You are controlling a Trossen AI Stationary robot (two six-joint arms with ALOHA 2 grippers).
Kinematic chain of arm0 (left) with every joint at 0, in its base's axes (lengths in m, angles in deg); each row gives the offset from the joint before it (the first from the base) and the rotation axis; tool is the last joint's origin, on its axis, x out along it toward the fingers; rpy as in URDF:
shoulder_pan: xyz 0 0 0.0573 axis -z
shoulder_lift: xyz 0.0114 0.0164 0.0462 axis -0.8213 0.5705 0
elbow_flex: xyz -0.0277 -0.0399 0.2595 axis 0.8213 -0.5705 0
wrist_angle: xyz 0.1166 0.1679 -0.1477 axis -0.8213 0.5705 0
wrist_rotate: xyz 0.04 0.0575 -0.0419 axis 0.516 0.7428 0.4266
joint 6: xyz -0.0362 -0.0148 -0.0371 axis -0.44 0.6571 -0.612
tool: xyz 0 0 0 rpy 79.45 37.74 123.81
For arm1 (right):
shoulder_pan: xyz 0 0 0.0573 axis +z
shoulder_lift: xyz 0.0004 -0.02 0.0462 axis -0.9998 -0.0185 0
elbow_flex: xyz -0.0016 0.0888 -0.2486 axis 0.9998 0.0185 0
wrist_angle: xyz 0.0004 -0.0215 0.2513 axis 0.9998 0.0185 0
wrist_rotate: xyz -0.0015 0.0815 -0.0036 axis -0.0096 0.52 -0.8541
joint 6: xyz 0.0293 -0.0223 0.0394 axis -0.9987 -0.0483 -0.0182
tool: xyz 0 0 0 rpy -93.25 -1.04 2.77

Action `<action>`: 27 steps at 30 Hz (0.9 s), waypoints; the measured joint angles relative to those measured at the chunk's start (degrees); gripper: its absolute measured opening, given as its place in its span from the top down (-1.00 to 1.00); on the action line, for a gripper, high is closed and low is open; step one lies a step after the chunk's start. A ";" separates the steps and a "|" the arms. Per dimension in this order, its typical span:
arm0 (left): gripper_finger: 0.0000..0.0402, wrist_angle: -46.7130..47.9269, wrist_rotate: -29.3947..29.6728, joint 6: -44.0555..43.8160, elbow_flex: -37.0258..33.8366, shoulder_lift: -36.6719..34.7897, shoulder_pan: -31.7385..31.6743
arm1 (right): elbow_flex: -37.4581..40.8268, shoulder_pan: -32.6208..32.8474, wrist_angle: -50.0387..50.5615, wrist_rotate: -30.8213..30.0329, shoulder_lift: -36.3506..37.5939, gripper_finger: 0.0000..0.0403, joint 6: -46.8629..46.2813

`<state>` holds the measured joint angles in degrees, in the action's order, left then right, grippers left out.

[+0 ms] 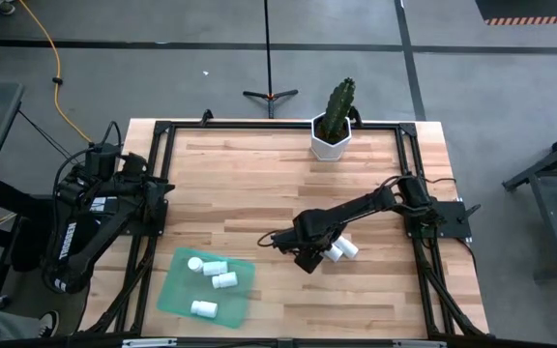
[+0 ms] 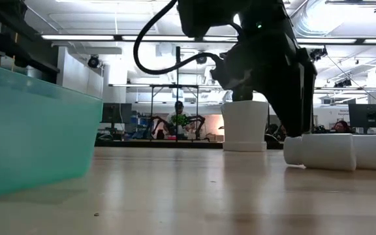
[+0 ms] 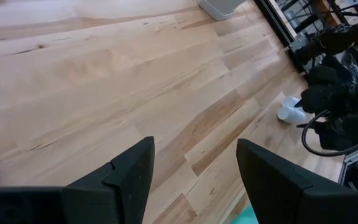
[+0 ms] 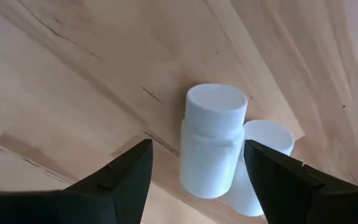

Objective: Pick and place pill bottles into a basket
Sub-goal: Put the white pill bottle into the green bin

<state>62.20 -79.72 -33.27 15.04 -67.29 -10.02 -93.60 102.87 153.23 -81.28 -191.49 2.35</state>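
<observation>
Green basket [image 2: 31,130] wall is filling the left of the low view; beyond, I'm lowering my right gripper [image 4: 194,177], fingers apart, straddling one of two touching pill bottles [image 4: 211,140] lying on the table [image 1: 259,184]. Overhead, my left gripper [image 3: 194,180] is waiting open.

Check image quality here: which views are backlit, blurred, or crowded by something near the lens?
Low view: ceiling lights backlight the right gripper into a silhouette, and the green basket looms soft at the lens. Right wrist view: the two pill bottles are sharp, the open fingers too. High view: evenly lit.
</observation>
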 joint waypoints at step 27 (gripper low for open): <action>-0.30 0.12 -0.14 -0.70 0.00 0.00 0.00 | 0.00 -0.04 -1.65 -1.61 0.00 -0.41 -3.40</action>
<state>62.32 -79.86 -33.97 15.04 -67.29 -10.02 -93.60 102.83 151.58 -82.89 -191.49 -1.04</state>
